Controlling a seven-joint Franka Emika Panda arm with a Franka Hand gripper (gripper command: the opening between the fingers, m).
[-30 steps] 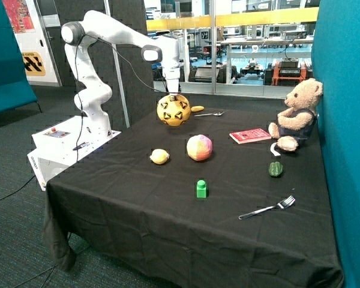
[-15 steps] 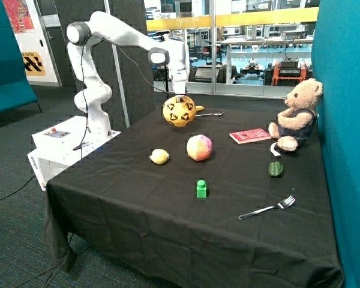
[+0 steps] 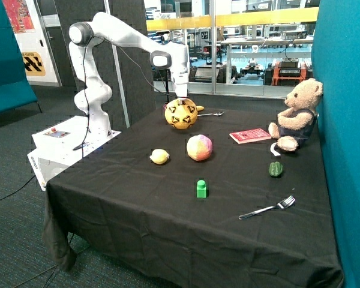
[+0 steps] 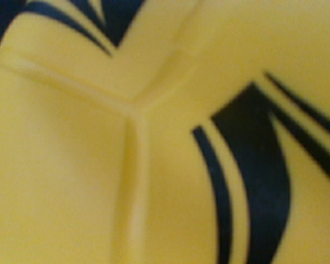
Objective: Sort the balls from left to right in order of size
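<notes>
**Large ball directly beneath the end effector, at the far edge of the surface**

The end effector (image 3: 181, 96) sits right on top of the large yellow ball with black triangle marks (image 3: 181, 113), the ball hanging or resting directly below it, so the relation that matters is vertical: ball under wrist, touching. The wrist view is filled entirely by the ball's yellow panels (image 4: 154, 165), seams and black marks, which suggests contact or near contact. Whether the end effector is clenched on the ball or released cannot be told; its tips are hidden against the ball in both views.

Taking the pink-orange-yellow soft ball (image 3: 199, 147) as landmark: the large ball lies behind it, toward the far edge of the black surface (image 3: 138, 210); the small yellow lemon (image 3: 159, 156) lies just beside it, on the side nearer the robot's base; a green block (image 3: 201, 188) stands in front of it, toward the camera. A ball has no long axis, so approach direction is free.

The arm reaches out from its base in a high arch, forearm extended, wrist pointing straight down.

The smaller ball and the lemon already sit side by side; the large ball appears to be the piece not yet placed in line.
</notes>
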